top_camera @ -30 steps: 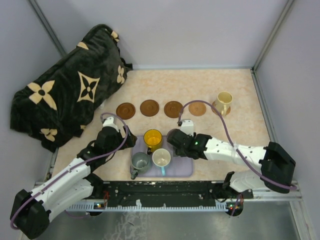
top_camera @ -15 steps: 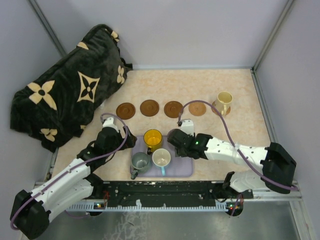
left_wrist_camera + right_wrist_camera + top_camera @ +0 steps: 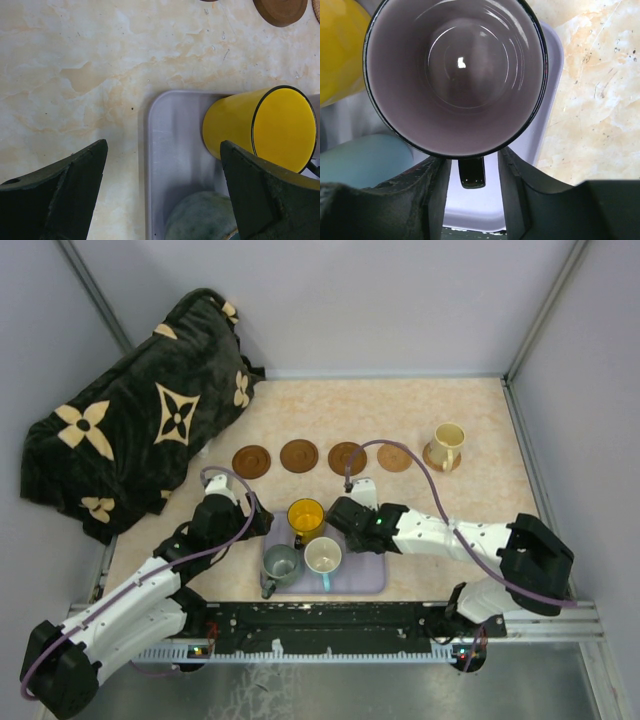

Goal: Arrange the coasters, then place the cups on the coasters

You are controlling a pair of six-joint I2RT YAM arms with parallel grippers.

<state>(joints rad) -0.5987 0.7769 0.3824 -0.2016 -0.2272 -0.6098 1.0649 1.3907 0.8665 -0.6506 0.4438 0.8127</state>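
Four bare coasters [image 3: 298,455] lie in a row behind the lavender tray [image 3: 365,575]. A fifth, at the right end, carries the beige cup [image 3: 446,445]. On the tray stand the yellow cup [image 3: 305,515], the grey-green cup [image 3: 281,565] and the cream-and-blue cup [image 3: 323,557]. In the right wrist view the purple-grey cup [image 3: 455,70] is seen from above. My right gripper [image 3: 474,159] straddles its dark handle [image 3: 471,172], open, with a gap on each side. My left gripper [image 3: 164,145] is wide open over the tray's left rim [image 3: 150,150], beside the yellow cup [image 3: 260,130].
A dark patterned blanket [image 3: 130,420] is heaped at the back left. Grey walls close in the tabletop on three sides. The grey-green cup [image 3: 200,220] sits just under the left fingers. Parts of more than one coaster show at the top of the left wrist view.
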